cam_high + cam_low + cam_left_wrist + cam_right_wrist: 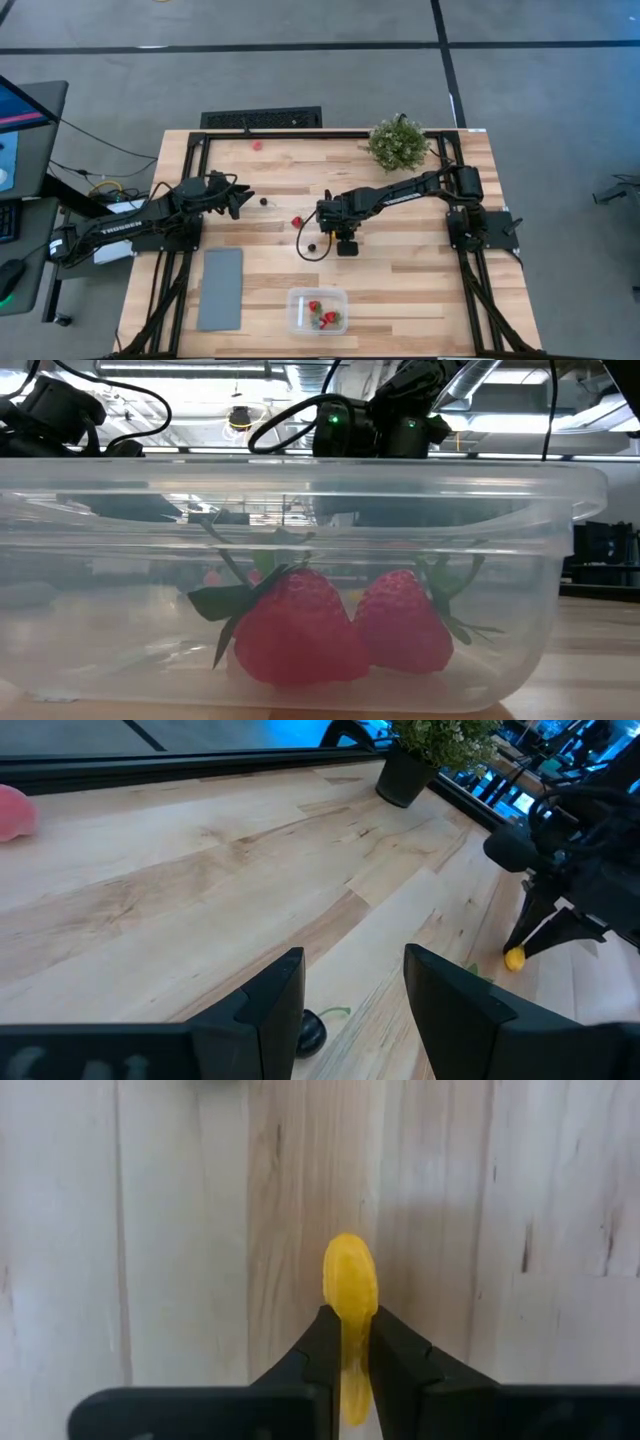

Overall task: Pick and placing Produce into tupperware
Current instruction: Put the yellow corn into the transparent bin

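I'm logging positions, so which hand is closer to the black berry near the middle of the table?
Right. The left hand sits open farther off from the black berry, on its left in the high view. The right hand is just beside it on its other side, shut on the yellow piece.

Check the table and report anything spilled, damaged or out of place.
Nothing stands out. The clear plastic container sits upright holding red strawberries, loose produce lies on the wood, and the right gripper pinches the yellow elongated piece cleanly.

Probably a lab, monitor (25,105), framed table (420,270)
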Controlling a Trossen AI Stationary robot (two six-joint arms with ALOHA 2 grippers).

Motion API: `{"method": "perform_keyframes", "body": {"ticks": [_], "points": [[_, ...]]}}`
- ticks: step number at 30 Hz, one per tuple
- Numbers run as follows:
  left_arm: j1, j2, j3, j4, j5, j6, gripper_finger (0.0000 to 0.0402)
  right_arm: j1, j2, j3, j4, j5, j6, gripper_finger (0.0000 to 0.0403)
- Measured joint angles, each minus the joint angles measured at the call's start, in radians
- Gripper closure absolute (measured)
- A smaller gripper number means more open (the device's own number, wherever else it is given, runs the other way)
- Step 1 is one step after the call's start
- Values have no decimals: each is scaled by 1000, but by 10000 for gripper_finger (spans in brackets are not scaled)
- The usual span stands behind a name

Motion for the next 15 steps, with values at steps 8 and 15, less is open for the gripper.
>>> {"method": "perform_keyframes", "body": {"ticks": [8, 15], "points": [[0, 0, 0, 0, 0, 0, 239, 6, -2, 0, -16, -1, 15, 344], [0, 0, 0, 0, 0, 0, 239, 14, -2, 101, -129, -2, 26, 344]]}}
